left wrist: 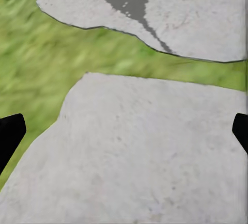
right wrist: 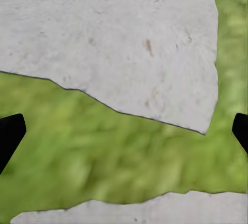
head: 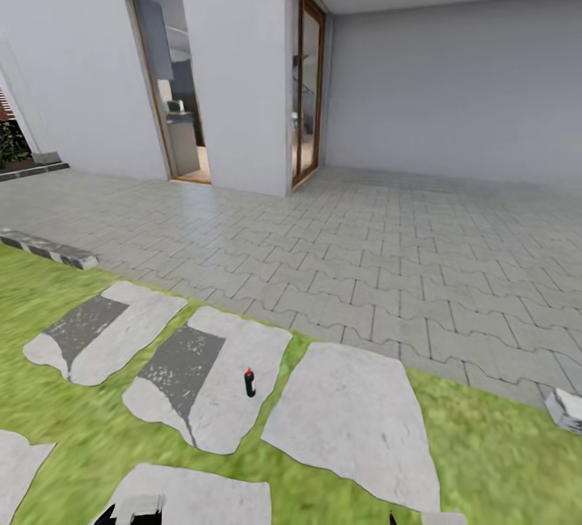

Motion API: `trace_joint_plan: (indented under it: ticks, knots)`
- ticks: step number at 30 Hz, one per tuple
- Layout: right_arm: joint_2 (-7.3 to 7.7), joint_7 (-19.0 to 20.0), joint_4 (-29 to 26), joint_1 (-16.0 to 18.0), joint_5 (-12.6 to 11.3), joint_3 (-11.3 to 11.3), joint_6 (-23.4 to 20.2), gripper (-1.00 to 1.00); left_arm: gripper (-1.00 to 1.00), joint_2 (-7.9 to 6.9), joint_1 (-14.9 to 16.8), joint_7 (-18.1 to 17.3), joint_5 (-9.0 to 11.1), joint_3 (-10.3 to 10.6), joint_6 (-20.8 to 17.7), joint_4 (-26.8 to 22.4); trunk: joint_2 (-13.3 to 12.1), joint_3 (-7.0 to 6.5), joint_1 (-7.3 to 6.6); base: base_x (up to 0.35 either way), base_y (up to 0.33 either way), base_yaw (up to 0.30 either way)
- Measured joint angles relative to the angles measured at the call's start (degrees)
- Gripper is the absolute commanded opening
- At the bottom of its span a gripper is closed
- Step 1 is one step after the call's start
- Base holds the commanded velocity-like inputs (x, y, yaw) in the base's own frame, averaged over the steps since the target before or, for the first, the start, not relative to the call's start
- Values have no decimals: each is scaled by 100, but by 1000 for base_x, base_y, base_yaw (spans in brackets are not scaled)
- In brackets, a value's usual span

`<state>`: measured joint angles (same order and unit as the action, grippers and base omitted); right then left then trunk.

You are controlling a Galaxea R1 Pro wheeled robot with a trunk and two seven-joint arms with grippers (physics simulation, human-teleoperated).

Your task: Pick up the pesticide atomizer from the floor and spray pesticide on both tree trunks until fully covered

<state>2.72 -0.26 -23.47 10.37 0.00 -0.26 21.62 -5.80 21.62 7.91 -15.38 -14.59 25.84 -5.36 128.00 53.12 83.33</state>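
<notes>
Both arms pointing down over lawn [head: 73,420] slabs, left pincer [left wrist: 124,131] and right pincer [right wrist: 124,131] spread wide, holding nothing, atomizer [head: 250,383] upright on the middle slab [head: 234,363], beyond the arms

1. I'm seeing the stepping stones [head: 343,416] looking like matt, rough pale stone, a couple with darker grey speckled patches.
2. The grass [head: 48,299] is reading as soft, fuzzy green turf, no shine at all.
3. The paved patio [head: 388,242] is looking like matt grey interlocking concrete blocks.
4. The house wall [head: 81,48] is coming across as smooth, flat white plaster.
5. The door frames [head: 308,81] are looking like brown wood around glossy glass.
6. The pesticide atomizer [head: 250,382] is showing as dark, slightly glossy plastic, red on top.
7. The gripper fingers [left wrist: 10,136] are looking plain matt black.
</notes>
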Motion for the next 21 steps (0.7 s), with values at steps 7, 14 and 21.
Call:
trace_joint_plan:
  ticks: [7,14,21]
  knots:
    - [0,0,0,0,0,0,0,100,100,0,0,0,0,0,0,0,0,0,0,287,-150,0]
    - [0,0,0,0,0,0,0,100,100,0,0,0,0,0,0,0,0,0,0,280,-163,0]
    - [0,0,0,0,0,0,0,100,100,0,0,0,4,0,0,0,0,0,0,269,-171,0]
